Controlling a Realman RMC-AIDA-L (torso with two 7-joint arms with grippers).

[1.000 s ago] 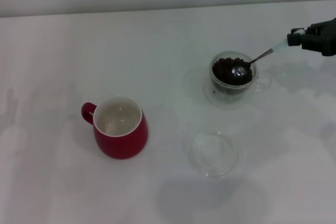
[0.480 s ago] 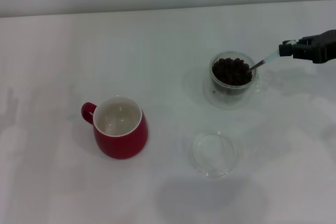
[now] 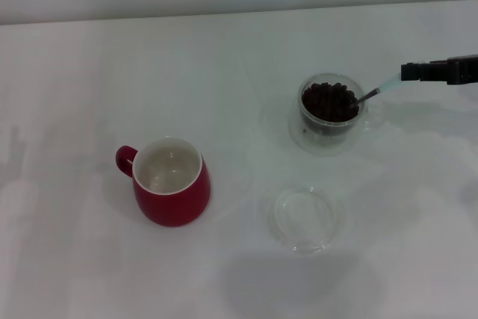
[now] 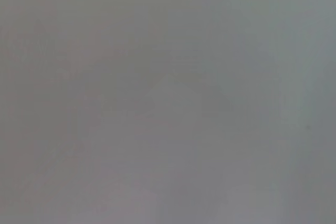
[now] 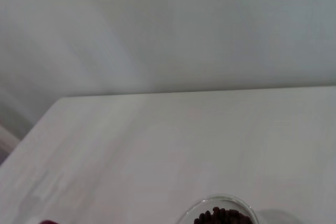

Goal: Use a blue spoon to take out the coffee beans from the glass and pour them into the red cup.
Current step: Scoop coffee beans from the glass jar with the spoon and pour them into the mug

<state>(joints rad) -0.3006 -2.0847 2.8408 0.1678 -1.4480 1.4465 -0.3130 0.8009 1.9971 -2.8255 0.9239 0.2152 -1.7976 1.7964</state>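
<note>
Table [image 3: 224, 50]: white, matte; carries every item listed below.
Red cup [image 3: 173, 182]: upright on the robot's left half of the table, loop handle pointing away from the glass. White inside, no beans visible in it.
Glass [image 3: 329, 113]: upright on the right half, well apart from the red cup. Clear double wall. In the right wrist view its rim [image 5: 220, 209] and some beans show at the picture's edge.
Glass dish [image 3: 303, 219]: shallow, clear, lying flat nearer the robot than the glass, apart from it.
Right gripper [image 3: 426, 72]: dark, enters from the right edge of the head view, held above the table beside the glass. Fingers closed on the end of the spoon's handle.
Blue spoon [image 3: 382, 87]: pale handle slopes down from the gripper toward the glass; metal neck crosses the rim. Bowl sunk into the beans, not visible.
Coffee beans [image 3: 329, 101]: dark heap filling the glass close to the rim; a few [image 5: 223, 217] show in the right wrist view too.
Left gripper: not seen in any view; left wrist view shows only flat grey.
</note>
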